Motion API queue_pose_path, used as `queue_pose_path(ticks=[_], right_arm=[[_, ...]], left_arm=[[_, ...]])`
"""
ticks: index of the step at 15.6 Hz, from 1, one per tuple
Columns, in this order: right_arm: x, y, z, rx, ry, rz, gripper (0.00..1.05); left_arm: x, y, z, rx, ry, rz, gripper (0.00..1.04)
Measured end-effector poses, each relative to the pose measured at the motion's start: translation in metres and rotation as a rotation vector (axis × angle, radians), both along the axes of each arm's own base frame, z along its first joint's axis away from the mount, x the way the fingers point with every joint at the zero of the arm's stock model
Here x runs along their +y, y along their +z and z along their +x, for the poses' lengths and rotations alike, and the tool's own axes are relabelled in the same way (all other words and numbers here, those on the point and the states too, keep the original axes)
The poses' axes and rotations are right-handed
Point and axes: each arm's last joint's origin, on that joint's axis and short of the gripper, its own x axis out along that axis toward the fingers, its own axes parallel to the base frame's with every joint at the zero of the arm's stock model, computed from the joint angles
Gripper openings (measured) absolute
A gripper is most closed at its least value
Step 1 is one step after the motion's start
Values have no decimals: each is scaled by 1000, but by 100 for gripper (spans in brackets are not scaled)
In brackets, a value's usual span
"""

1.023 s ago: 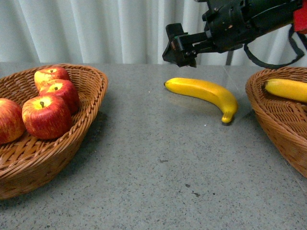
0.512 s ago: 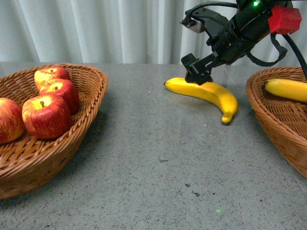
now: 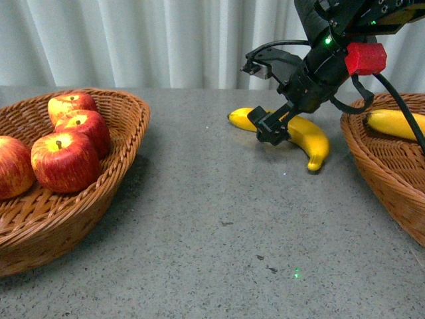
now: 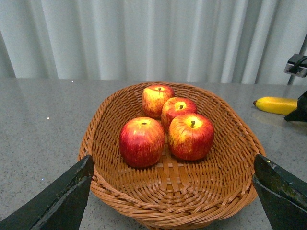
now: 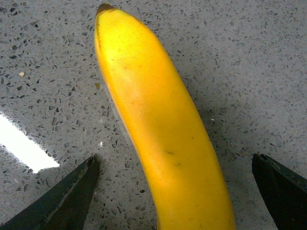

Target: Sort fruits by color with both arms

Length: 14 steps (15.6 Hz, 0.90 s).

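A yellow banana [image 3: 305, 132] lies on the grey table, between the baskets. My right gripper [image 3: 265, 100] is open and straddles its middle; in the right wrist view the banana [image 5: 158, 129] lies between the two spread fingertips [image 5: 72, 191]. A second banana [image 3: 397, 123] rests in the right wicker basket [image 3: 378, 166]. Several red apples [image 3: 65, 159] sit in the left wicker basket [image 3: 99, 199]. My left gripper [image 4: 175, 196] is open and empty, hovering at the near rim of the apple basket [image 4: 172, 211], with the apples [image 4: 190, 136] ahead of it.
A white curtain [image 3: 133, 40] hangs behind the table. The grey speckled tabletop [image 3: 219, 232] stretches between the two baskets. A metal post [image 4: 300, 57] stands at the far edge in the left wrist view.
My right arm has swung down and toward the table, from above the banana's far end to straddling its middle with open jaws. The fruits and baskets have not moved.
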Motion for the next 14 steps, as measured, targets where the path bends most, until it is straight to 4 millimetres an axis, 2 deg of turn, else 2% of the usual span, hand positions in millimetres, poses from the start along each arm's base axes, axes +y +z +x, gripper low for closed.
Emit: queue_pose_path(ticks=[2,7,9,11,14], right_arm=[[3,-1,0,-5,2,-1,97],[4,-5,1,2,19,16,56],[5,-6,2,-19,32,25,35],[5,10,2,-67,22,201,33],[-21,72,-21,-157,-15,464,33]], left_arm=[[0,0,0,0,0,0,98],[0,0,0,0,0,0,98],[0,0,0,0,0,0,98],[0,0,0,0,0,0,98],[0,0,0,0,0,0,98]])
